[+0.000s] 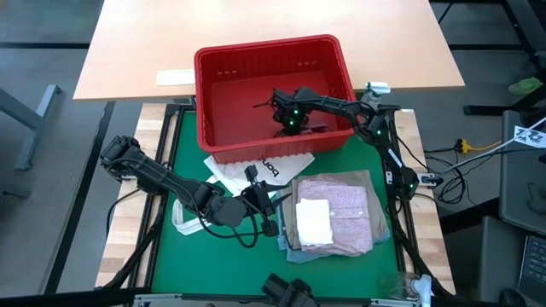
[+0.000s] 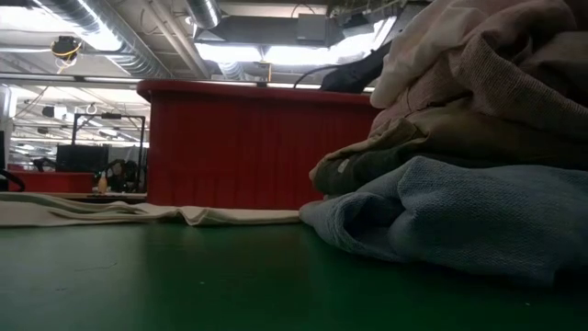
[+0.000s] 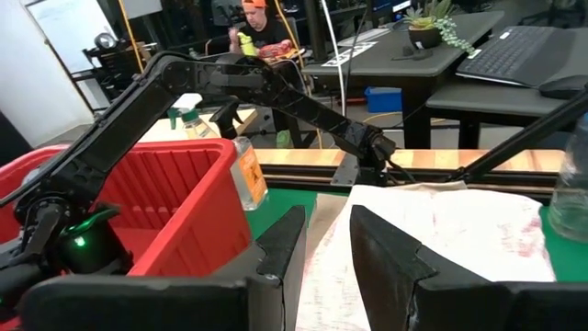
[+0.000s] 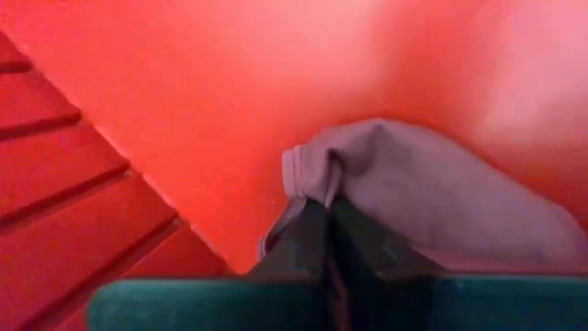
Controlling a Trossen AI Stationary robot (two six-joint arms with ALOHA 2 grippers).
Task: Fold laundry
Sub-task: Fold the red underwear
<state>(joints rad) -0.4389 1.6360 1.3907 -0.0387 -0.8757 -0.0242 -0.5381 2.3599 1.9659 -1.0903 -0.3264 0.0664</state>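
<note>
Inside the red slotted basket (image 1: 223,94) in the upper middle of the high view, the right gripper (image 1: 288,128) has its fingers (image 4: 308,241) closed on a fold of a maroon garment (image 4: 432,198) lying on the basket floor. At lower right of that view the folded pile sits on the green worktop (image 1: 205,260): a small white piece (image 1: 314,222) on the mottled pink garment (image 1: 350,209), over beige-khaki (image 1: 291,223) and light blue (image 2: 459,211) layers. The left gripper (image 1: 266,209) hovers just left of the pile beside the white tote bag (image 1: 247,170), its fingers (image 3: 285,253) slightly apart and holding nothing.
</note>
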